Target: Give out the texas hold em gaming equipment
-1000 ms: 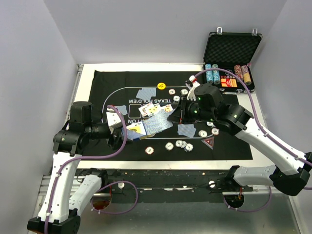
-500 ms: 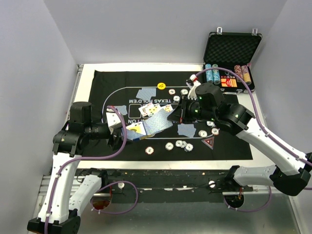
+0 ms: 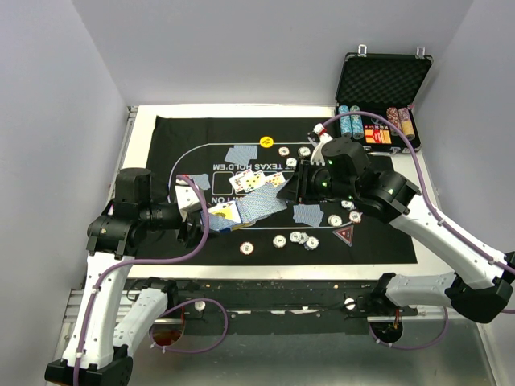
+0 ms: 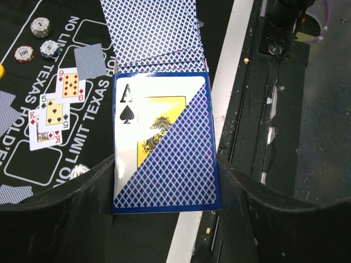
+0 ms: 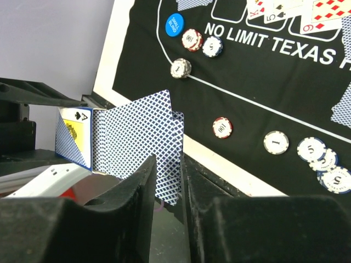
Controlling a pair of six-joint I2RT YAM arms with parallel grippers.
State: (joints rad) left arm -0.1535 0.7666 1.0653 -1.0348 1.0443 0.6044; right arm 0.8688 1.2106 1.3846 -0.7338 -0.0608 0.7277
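Cards [image 4: 151, 27] fan from one box [image 4: 164, 159] clenched by left tool [image 4: 166, 171] (right tool [image 5: 168, 164]: hold unclear).

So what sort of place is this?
Looks like an enclosed robot test cell set up as a poker table: plain pale walls, a black felt mat with white lettering, and an open foam-lined metal case of chip stacks.

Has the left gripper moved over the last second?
No. In the top view the left gripper stays shut on the card box, at the same spot over the near-left part of the mat.
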